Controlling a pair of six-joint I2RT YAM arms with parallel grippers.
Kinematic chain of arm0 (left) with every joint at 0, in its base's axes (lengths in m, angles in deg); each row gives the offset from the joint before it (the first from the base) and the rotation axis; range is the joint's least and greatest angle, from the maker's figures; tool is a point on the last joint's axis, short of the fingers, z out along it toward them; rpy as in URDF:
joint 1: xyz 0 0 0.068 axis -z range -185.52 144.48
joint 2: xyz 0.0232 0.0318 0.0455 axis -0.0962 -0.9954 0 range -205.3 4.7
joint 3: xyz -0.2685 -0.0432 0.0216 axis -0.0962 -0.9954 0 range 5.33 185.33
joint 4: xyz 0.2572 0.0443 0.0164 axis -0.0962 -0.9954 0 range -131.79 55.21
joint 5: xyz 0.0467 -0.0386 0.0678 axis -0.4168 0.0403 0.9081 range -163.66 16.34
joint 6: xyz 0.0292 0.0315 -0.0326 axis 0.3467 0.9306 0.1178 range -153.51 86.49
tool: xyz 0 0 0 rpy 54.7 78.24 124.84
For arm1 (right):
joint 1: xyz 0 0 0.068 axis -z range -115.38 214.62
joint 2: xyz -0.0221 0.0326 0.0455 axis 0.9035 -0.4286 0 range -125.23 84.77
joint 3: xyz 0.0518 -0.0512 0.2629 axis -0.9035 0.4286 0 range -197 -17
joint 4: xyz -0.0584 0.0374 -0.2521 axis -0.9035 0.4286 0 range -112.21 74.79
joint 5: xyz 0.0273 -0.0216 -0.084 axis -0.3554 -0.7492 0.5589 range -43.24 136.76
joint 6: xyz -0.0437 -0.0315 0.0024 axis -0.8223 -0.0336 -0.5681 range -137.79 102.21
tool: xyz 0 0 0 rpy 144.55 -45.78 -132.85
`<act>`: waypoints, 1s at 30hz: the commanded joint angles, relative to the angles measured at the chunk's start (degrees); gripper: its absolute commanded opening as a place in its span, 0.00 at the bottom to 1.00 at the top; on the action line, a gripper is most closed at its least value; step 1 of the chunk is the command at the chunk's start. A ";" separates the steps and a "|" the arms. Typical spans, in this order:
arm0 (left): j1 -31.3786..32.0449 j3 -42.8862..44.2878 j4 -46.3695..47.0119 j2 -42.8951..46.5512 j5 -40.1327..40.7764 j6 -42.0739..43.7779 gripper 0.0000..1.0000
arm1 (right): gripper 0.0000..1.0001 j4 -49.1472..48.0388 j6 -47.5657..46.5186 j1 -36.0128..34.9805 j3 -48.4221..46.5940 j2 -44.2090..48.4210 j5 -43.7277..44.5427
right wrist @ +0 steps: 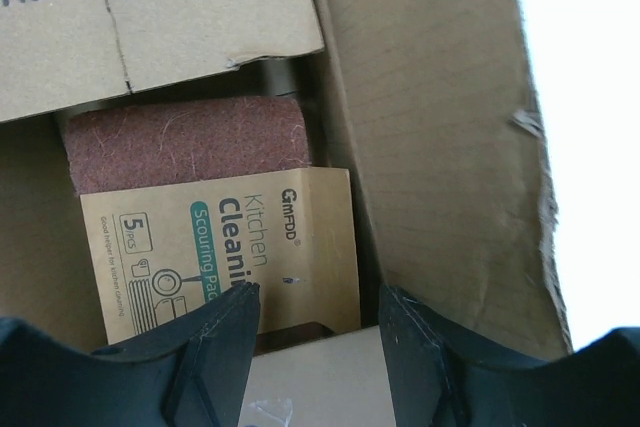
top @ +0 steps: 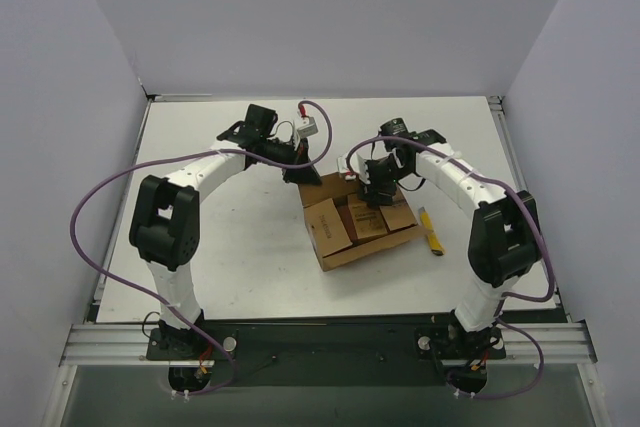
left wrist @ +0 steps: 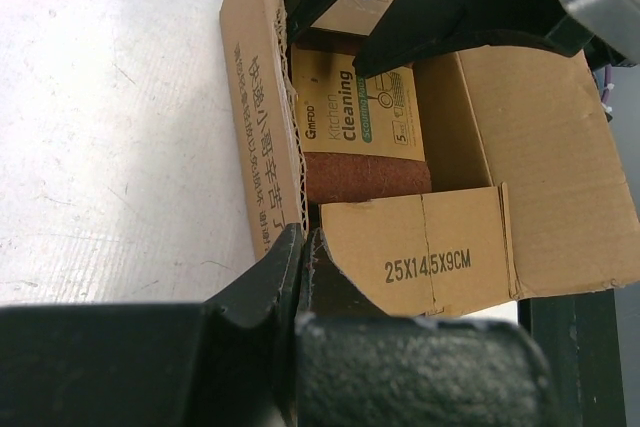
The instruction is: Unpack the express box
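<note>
Jaws of the right pincer (right wrist: 320,297) stand apart, poised at the mouth of the brown corrugated cardboard express box (right wrist: 440,147), just over the flat brown card packet with its dark red scouring band (right wrist: 200,207). Meanwhile the left pincer (left wrist: 303,243) is closed tight at the box's corner; whether it truly pinches card, can't tell. Box sits in the middle of the white surface (top: 230,247), flaps splayed. Danger now: a finger lands on the packet's face and skates off, or snags the side wall and drags the whole box toward the small yellow utility knife (top: 432,232).

Left fingers (left wrist: 262,285) tight, right fingers (right wrist: 215,339) apart.
</note>
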 commanded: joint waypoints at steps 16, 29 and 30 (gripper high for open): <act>0.55 2.67 -2.05 -4.78 -2.88 -0.02 0.00 | 0.40 -2.49 -6.11 -1.74 1.71 -3.61 0.55; 0.55 4.34 -2.49 -4.79 -1.47 -0.46 0.00 | 0.00 -3.53 10.96 -1.47 -7.50 7.35 -4.72; 0.46 4.43 -2.49 -4.78 -1.65 -0.63 0.00 | 0.00 -5.36 13.72 -1.39 -8.31 8.24 -4.99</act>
